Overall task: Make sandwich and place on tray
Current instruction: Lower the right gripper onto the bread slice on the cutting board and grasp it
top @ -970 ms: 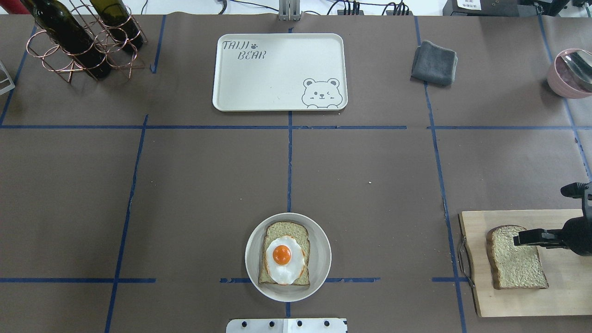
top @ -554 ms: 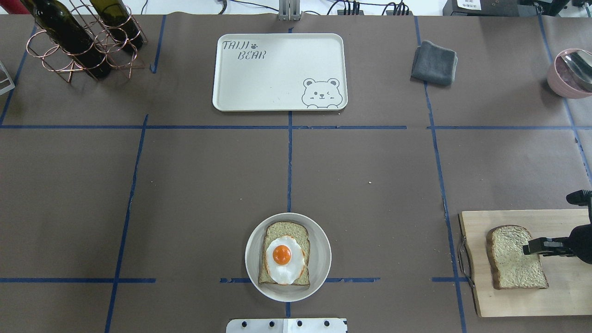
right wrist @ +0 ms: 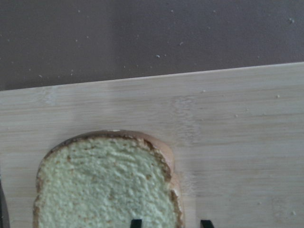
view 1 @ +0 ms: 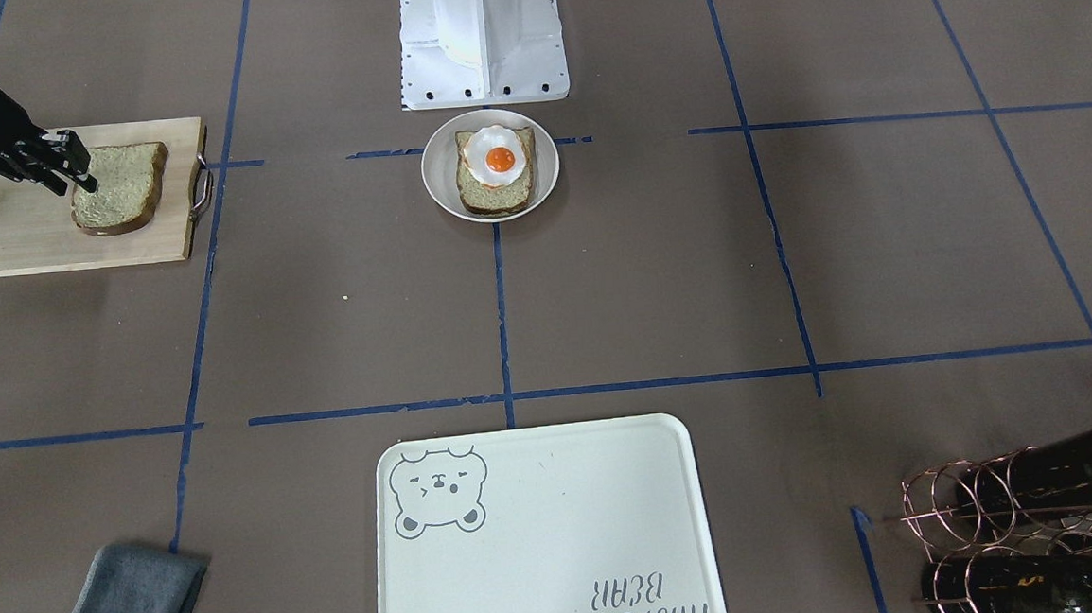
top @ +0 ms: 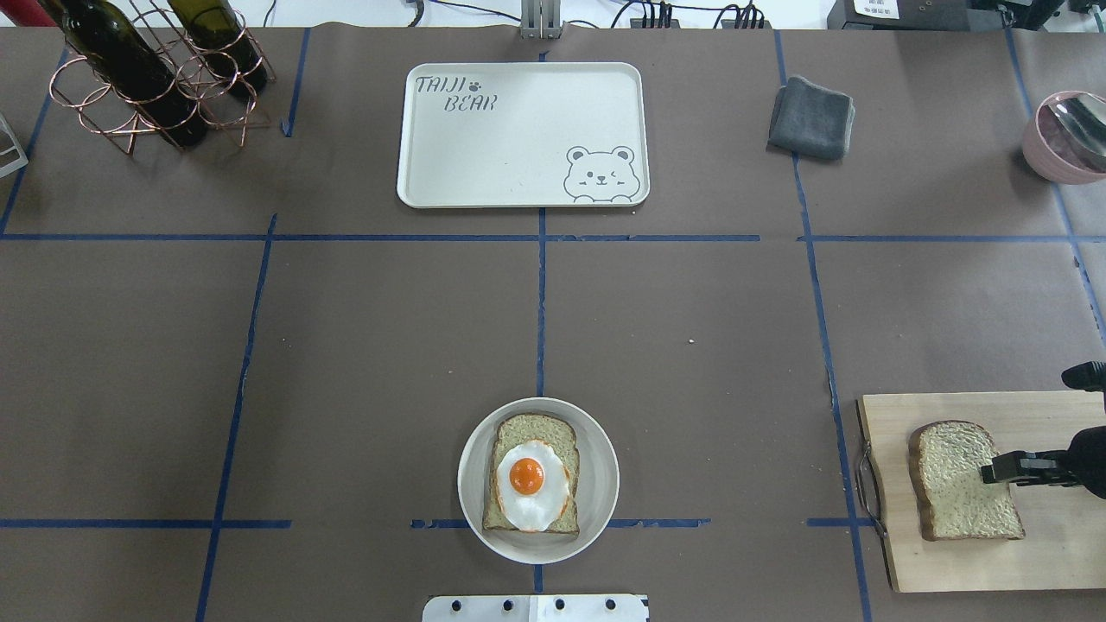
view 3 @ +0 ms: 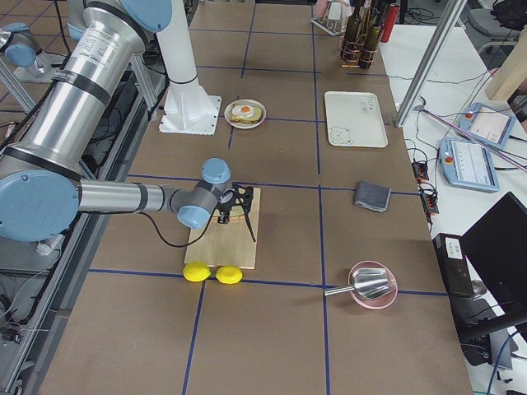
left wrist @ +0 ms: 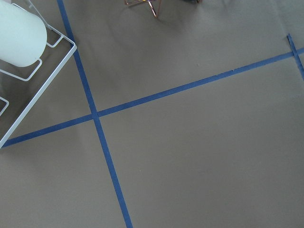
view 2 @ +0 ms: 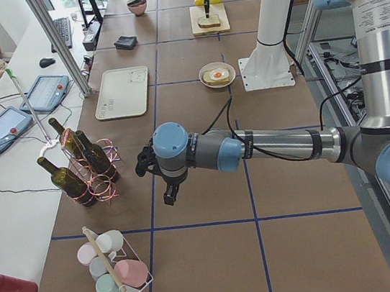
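Note:
One speckled tan bread slice (top: 536,429) lies on a small round white plate (top: 605,484) at the near centre, with a fried egg (top: 529,484) on top. A second slice (top: 950,484) lies flat on the wooden cutting board (top: 950,561) at the right. My right gripper (top: 994,471) is low over that slice's right edge. In the right wrist view the right gripper (right wrist: 169,222) is open, its fingertips (right wrist: 136,222) straddling the crust of the second slice (right wrist: 104,185). The cream bear tray (top: 518,138) sits at the far centre. My left gripper (view 2: 171,193), well above the table, shows only from the side; I cannot tell its state.
A grey cloth (top: 810,117) lies right of the tray. A copper rack with wine bottles (top: 147,78) stands at the far left. A pink bowl with a spoon (top: 1067,138) is at the far right. Two lemons (view 3: 212,273) lie beside the board.
My right gripper has moved a little over the second slice. Bread, egg, plate and tray have not moved.

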